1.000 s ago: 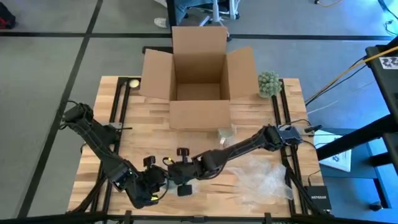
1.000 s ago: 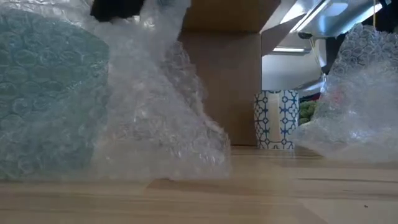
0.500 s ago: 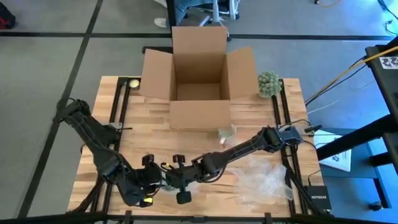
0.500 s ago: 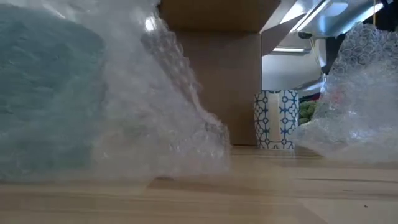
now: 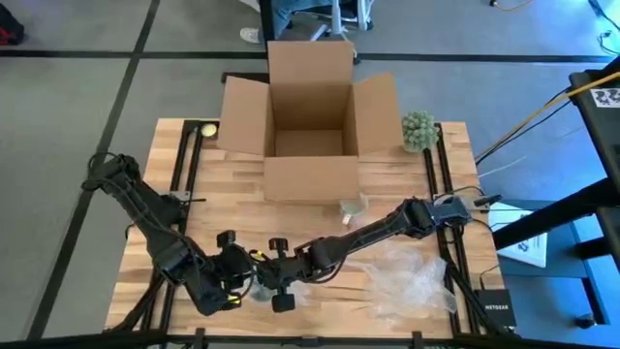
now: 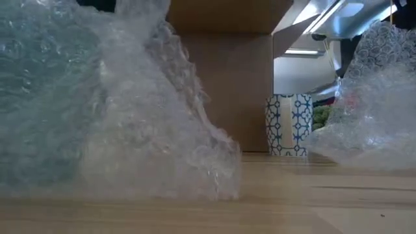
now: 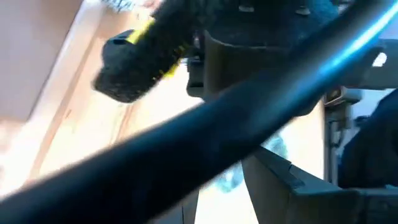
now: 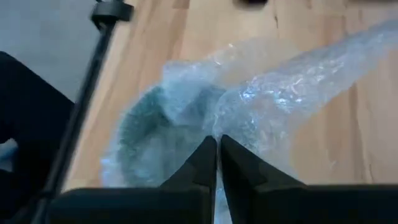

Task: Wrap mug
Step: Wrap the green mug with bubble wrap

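both arms have slid leftward; right hand [image 8: 216, 155] pinches crinkly clear bubble wrap [image 8: 273, 93] bunched over the rounded teal mug [image 8: 152, 140] at the wooden worktop's [image 5: 242, 218] front edge; left hand [image 5: 228, 281] just beside it, grip can't be told

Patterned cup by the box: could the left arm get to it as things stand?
Probably not right away. The left gripper sits near the front edge at the bubble wrap, and the right arm stretches across between it and the patterned cup.
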Controlling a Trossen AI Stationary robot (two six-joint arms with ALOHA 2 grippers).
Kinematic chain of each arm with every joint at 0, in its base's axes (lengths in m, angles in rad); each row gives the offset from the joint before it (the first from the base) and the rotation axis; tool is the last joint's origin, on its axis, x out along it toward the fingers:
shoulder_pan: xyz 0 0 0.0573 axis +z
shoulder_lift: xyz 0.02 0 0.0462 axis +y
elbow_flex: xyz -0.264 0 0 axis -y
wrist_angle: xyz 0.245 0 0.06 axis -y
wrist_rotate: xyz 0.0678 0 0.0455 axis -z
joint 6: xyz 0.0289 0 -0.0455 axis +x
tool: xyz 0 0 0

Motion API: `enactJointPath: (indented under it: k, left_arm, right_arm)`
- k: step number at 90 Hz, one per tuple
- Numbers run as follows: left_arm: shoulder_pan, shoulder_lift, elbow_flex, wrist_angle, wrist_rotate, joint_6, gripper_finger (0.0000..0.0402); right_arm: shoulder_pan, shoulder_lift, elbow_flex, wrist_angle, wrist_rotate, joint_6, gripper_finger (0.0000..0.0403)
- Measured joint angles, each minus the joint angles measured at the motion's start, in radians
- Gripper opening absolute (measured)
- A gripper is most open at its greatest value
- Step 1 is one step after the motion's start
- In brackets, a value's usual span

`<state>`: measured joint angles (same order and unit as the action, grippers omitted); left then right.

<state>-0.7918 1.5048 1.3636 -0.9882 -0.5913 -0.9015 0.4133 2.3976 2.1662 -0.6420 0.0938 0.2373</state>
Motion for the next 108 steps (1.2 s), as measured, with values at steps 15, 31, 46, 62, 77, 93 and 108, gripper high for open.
enactJointPath:
  k: [15, 31, 46, 62, 77, 93, 108]
  left_arm:
    - [-0.017, 0.000, 0.000, 0.002, 0.030, 0.003, 0.0098]
    - [-0.057, -0.003, 0.000, -0.043, 0.134, -0.019, 0.0098]
    - [-0.095, -0.003, 0.002, -0.067, 0.291, -0.087, 0.0098]
    - [-0.119, -0.004, 0.003, -0.063, 0.348, -0.143, 0.0098]
    - [-0.122, -0.006, 0.002, 0.095, 0.364, -0.009, 0.0098]
    - [-0.094, -0.007, 0.001, 0.319, 0.300, 0.293, 0.0098]
    - [-0.093, -0.013, 0.001, 0.422, 0.310, 0.436, 0.0098]
  right_arm:
    - [0.001, 0.020, 0.000, -0.002, -0.004, 0.008, 0.0003]
    - [0.002, 0.022, 0.000, -0.006, -0.008, -0.006, 0.0003]
    - [0.002, 0.024, -0.001, -0.009, -0.009, -0.010, 0.0003]
    - [0.000, 0.025, -0.002, -0.011, -0.005, -0.010, 0.0003]
    - [0.004, 0.025, -0.003, -0.014, -0.001, -0.018, 0.0003]
    - [0.005, 0.025, -0.004, -0.013, -0.007, -0.021, 0.0003]
    - [0.003, 0.025, -0.004, -0.010, -0.007, -0.013, 0.0003]
